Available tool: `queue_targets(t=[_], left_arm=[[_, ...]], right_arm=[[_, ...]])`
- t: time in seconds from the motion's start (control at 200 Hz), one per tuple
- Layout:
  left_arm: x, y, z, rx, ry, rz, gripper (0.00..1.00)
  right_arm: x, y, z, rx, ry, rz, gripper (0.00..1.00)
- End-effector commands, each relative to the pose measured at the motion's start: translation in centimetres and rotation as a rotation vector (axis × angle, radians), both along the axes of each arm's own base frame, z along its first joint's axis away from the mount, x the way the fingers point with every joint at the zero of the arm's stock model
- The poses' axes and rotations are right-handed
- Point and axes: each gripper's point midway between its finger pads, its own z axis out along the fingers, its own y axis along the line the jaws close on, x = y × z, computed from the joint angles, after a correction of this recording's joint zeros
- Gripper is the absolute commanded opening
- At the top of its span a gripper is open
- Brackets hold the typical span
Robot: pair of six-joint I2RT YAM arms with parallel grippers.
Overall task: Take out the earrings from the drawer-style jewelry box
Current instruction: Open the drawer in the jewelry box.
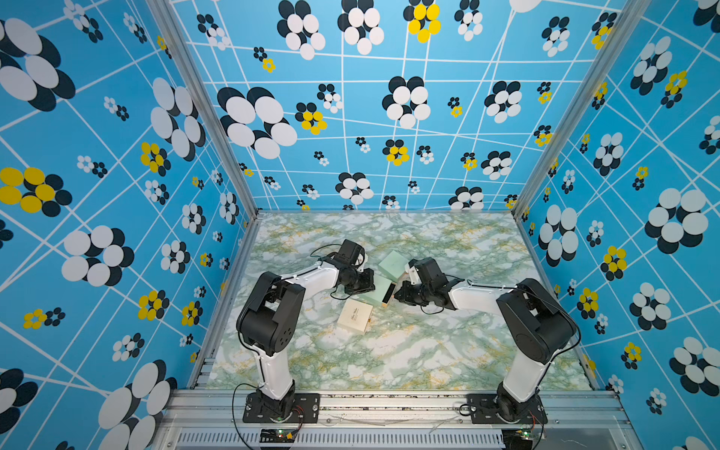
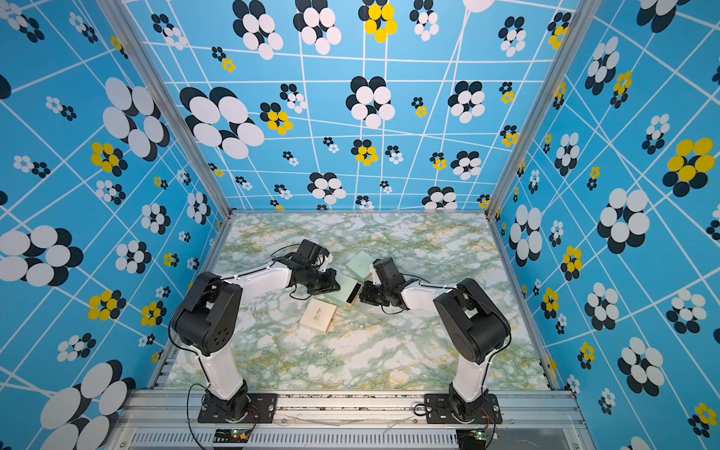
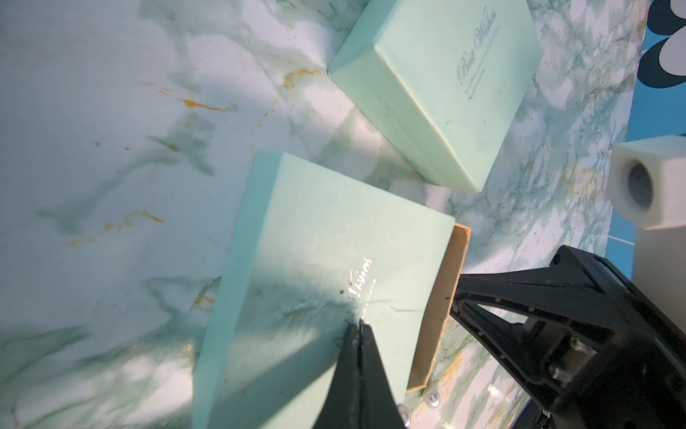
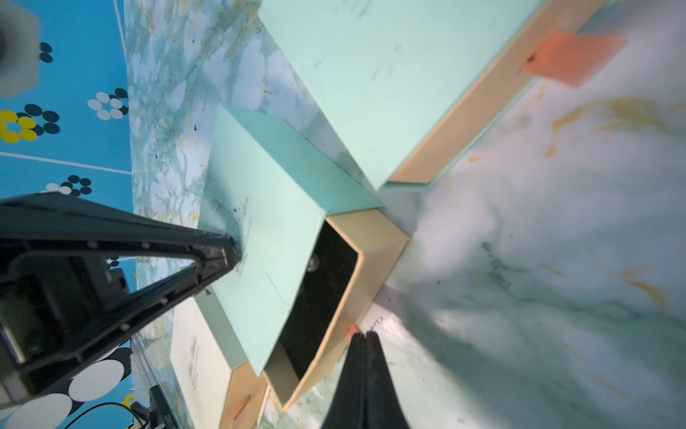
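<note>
In both top views, the left gripper [image 1: 370,287] is bearing down on the mint jewelry box [image 1: 375,297] in the middle of the marble table [image 1: 428,350]. The right gripper [image 1: 396,295] is meeting its drawer [image 1: 389,294] from the opposite side. A cream box [image 1: 354,315] is lying nearer the robot and a second mint box [image 1: 393,263] farther back.

In the left wrist view, the left claw's fingers are pressing together, tips resting on the box top. Two pearl-like earrings [image 3: 432,397] are lying on the table just beside the drawer's corner.

In the right wrist view, the right claw is pinching the orange pull tab [image 4: 350,330] on the drawer front. The drawer is sitting partly out, showing black lining and one silvery bead [image 4: 313,263] inside.
</note>
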Motion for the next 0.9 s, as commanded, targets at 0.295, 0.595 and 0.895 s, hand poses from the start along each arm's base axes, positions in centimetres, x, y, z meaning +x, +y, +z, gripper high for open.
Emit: queue_targets(t=[0.295,0.595,0.895], left_arm=[[-2.0,2.2,-2.8,0.084,0.094,0.020,0.00],[-2.0,2.0,-2.7,0.075,0.095,0.017,0.00],[-2.1,2.0,-2.7,0.076,0.095,0.015,0.00]], right_arm=[[-2.1,-3.9,-1.5,-0.171,0.031,-0.039,0.00],[-2.1,-3.5,-1.0,-0.144,0.011,-0.020,0.00],[-1.5,-2.9,0.6,-0.118,-0.038,0.007,0.11]])
